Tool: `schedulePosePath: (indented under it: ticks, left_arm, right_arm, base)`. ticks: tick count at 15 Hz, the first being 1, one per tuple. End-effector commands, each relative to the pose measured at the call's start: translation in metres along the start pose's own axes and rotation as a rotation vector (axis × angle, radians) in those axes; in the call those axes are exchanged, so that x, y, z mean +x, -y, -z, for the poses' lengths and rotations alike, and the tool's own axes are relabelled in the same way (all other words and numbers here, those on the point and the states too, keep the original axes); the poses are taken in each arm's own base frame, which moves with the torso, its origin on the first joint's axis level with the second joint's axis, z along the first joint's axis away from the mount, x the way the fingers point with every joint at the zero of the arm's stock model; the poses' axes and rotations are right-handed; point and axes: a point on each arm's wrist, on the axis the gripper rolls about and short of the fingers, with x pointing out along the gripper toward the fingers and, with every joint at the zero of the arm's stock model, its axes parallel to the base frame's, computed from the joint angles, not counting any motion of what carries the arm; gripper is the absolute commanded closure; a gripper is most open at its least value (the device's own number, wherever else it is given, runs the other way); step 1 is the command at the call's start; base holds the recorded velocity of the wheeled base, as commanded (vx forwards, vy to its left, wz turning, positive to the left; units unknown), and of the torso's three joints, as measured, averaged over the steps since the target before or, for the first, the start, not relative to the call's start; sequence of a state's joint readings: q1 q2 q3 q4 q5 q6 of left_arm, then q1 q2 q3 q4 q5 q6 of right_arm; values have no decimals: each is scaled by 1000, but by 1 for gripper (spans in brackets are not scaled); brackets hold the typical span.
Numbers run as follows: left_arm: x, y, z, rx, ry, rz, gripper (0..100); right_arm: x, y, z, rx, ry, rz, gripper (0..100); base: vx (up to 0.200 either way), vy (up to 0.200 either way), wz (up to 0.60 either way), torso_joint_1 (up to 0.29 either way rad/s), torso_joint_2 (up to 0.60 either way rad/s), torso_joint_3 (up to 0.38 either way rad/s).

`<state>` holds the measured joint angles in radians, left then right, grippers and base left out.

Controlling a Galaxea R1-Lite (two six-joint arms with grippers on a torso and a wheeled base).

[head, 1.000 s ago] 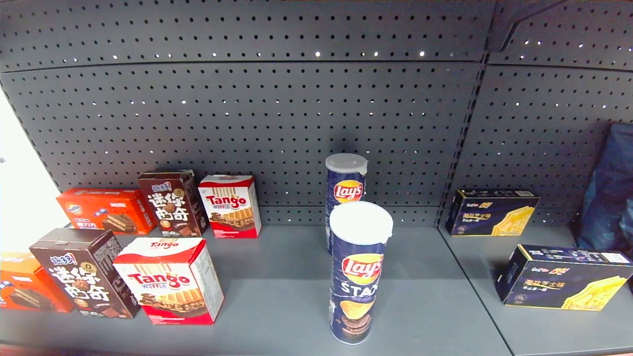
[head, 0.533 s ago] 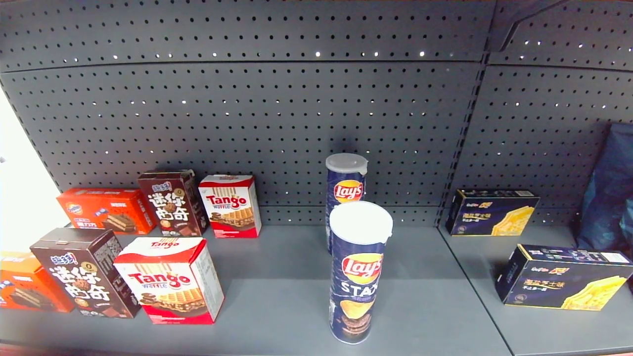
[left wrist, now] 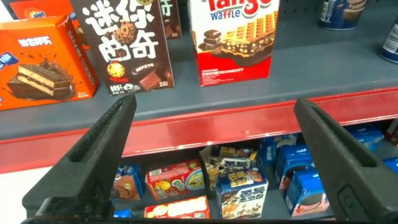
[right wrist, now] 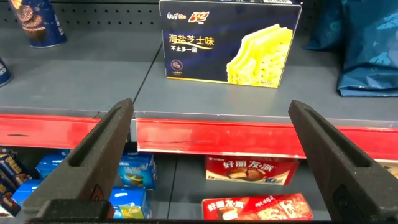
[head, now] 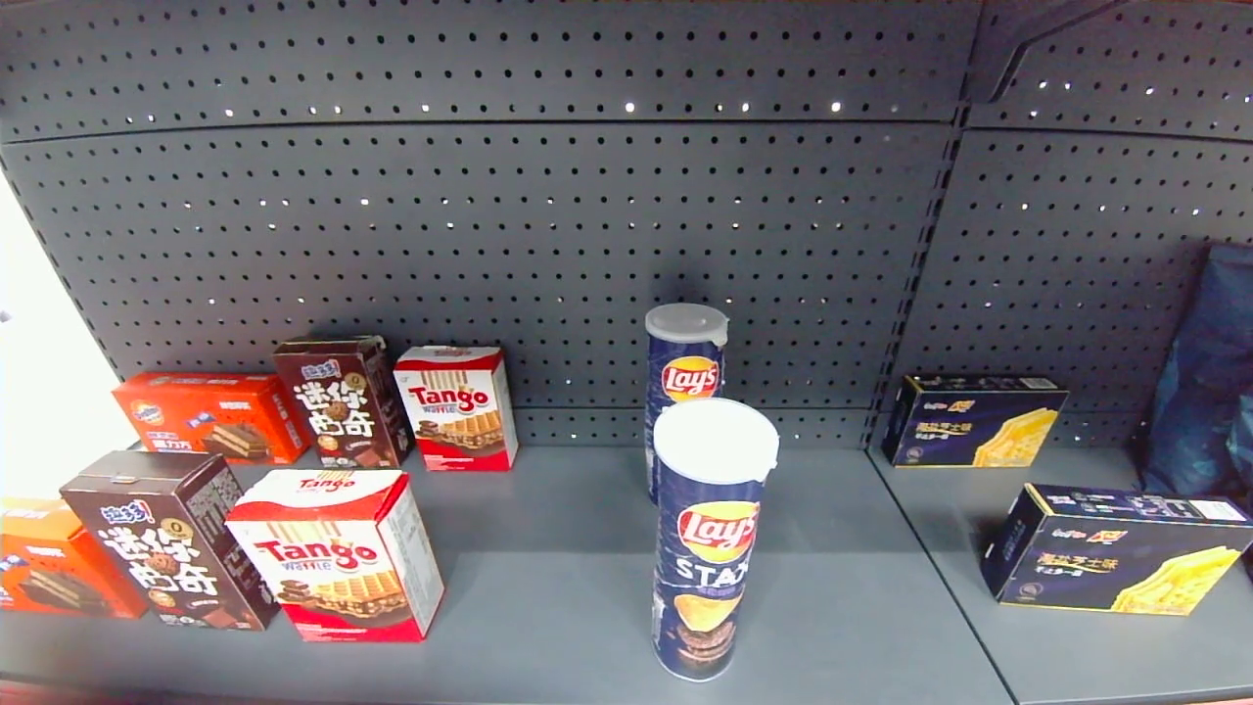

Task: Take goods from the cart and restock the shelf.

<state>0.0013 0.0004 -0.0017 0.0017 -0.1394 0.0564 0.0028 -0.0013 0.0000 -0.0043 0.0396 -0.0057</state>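
My left claw (left wrist: 211, 165) is spread wide and empty, facing the front edge of the shelf (left wrist: 339, 65), and my right claw (right wrist: 211, 165) is likewise spread and empty. In the head view the shelf fills the lower half of the frame, with bare board at lower centre between the front wafer box (head: 333, 553) and the upright front chip can (head: 710, 548). I judge that gap nearer my left claw.

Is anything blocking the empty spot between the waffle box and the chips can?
Nothing visible does. The bare shelf between the front waffle box and front chips can lies open to the front. The left gripper and right gripper are open, empty.
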Motion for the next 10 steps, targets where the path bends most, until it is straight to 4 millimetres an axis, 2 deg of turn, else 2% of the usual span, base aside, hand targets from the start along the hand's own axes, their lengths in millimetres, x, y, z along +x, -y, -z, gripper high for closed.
schedulePosePath:
  ticks: [1, 10]
  left_arm:
    - [0, 0, 0, 0, 0, 0, 0]
    - [0, 0, 0, 0, 0, 0, 0]
  right_arm:
    - [0, 0, 0, 0, -1, -1, 0]
    - [0, 0, 0, 1, -1, -1, 0]
  base:
    - [0, 0, 0, 0, 0, 0]
    - [0, 0, 0, 0, 0, 0]
